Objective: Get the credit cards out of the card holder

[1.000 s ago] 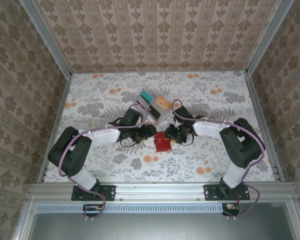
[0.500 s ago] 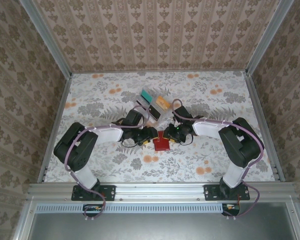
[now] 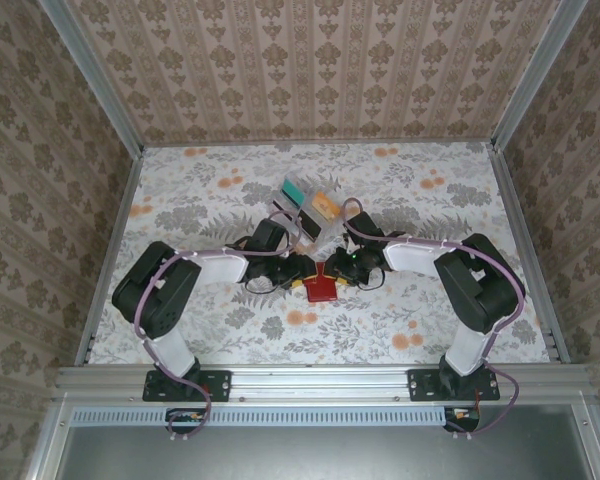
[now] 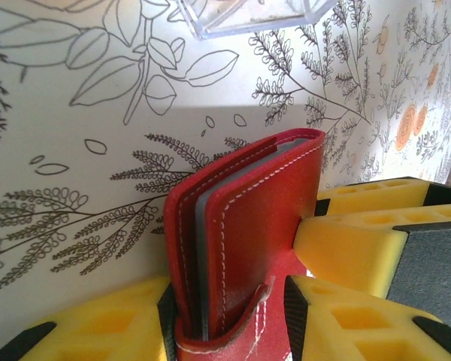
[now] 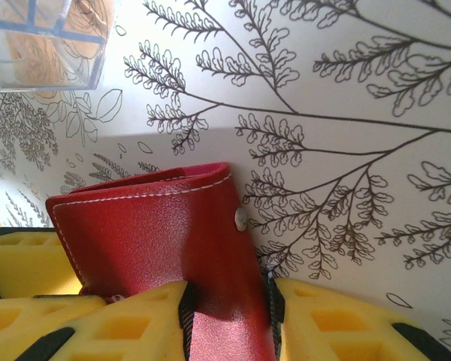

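My left gripper (image 3: 304,284) and right gripper (image 3: 341,277) crowd the card holder (image 3: 323,288) from both sides; the clear rack (image 3: 306,214) stands just behind. Bare table (image 3: 380,335) lies open nearer me.

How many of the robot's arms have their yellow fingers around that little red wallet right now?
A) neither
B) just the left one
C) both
C: the red wallet stands between the left fingers in the left wrist view, and part of it sits between the right fingers in the right wrist view.
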Controlling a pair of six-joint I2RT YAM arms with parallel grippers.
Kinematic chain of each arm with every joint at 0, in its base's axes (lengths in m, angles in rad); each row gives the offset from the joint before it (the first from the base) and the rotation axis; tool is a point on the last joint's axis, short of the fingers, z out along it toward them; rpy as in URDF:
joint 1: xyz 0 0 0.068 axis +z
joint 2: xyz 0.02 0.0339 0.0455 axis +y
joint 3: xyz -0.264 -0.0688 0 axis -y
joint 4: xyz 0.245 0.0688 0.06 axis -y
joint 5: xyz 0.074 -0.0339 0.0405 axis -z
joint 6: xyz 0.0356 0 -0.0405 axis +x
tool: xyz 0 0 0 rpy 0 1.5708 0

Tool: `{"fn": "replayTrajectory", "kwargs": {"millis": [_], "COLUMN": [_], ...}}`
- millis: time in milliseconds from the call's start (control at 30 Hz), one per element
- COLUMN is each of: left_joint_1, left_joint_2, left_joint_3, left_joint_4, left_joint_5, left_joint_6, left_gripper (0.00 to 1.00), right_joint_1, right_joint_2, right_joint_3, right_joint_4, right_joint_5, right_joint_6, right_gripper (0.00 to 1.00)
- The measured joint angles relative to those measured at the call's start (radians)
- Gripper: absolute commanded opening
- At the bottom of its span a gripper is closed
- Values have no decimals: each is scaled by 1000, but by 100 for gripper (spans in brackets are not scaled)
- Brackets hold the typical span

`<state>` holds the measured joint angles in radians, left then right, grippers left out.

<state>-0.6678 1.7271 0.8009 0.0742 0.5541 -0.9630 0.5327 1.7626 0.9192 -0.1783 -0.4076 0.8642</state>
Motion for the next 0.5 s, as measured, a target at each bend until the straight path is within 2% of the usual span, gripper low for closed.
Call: {"fn": "replayTrajectory", "kwargs": {"millis": [100,200,367,500], "left_joint_1": [2,8,14,15], "left_joint_2": [0,-1,-57,-132], "left_joint_3": [0,-1,-3,25], "left_joint_4": [2,3,-32,-210], "left_joint_5": [0,2,-16,-91], "left_joint_6": [-8,-10,17,96], "left_gripper": [31,22,15,15], "right_joint_1": [0,0,5,5], "right_joint_2": [0,0,-24,-85], "right_joint_3": [0,4,9,30], "right_joint_4": [1,-3,-14,-53], "right_joint_5": [-2,-3,24,97], "right_joint_6": [0,-5,-57,-102], "right_gripper": [37,43,57,69]}}
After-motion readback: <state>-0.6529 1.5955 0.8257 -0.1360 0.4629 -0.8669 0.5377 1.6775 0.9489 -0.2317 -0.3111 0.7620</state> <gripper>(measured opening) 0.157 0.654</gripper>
